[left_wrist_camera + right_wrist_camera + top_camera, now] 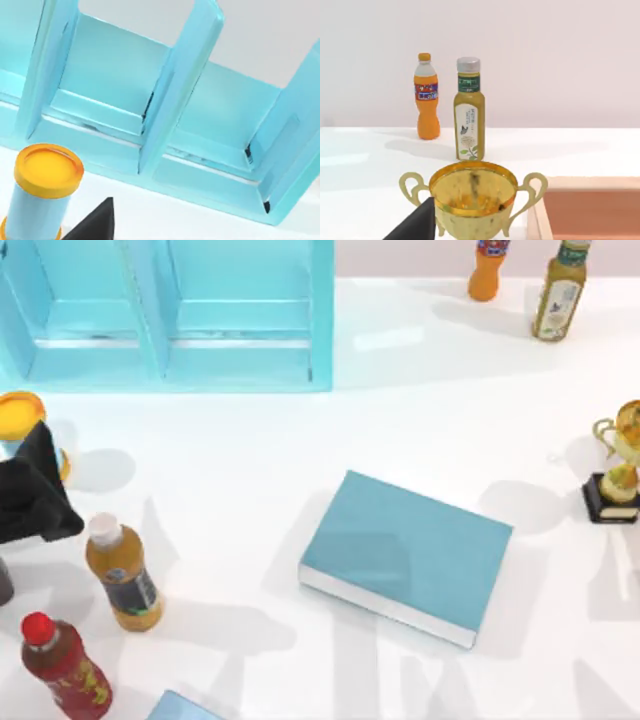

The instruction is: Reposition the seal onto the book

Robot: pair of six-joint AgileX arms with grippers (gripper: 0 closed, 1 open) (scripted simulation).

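Observation:
The book (408, 553) lies closed and flat at the middle of the table, with a teal-blue cover and white page edges along its near side. Nothing rests on it. The seal is out of view. My left gripper (30, 490) is a black angular shape at the table's left edge, beside a yellow-capped can (20, 420). Its black tip (95, 222) points toward the shelf unit. A black tip of my right gripper (415, 222) sits just in front of a gold trophy (472, 202), far from the book.
A turquoise shelf unit (165, 310) fills the back left. An amber bottle (125, 575), a red-capped dark red bottle (62, 665) and a pale blue corner (180, 708) stand front left. Orange (487, 268) and green-label (558, 295) bottles stand back right; the trophy (620, 465) is at the right.

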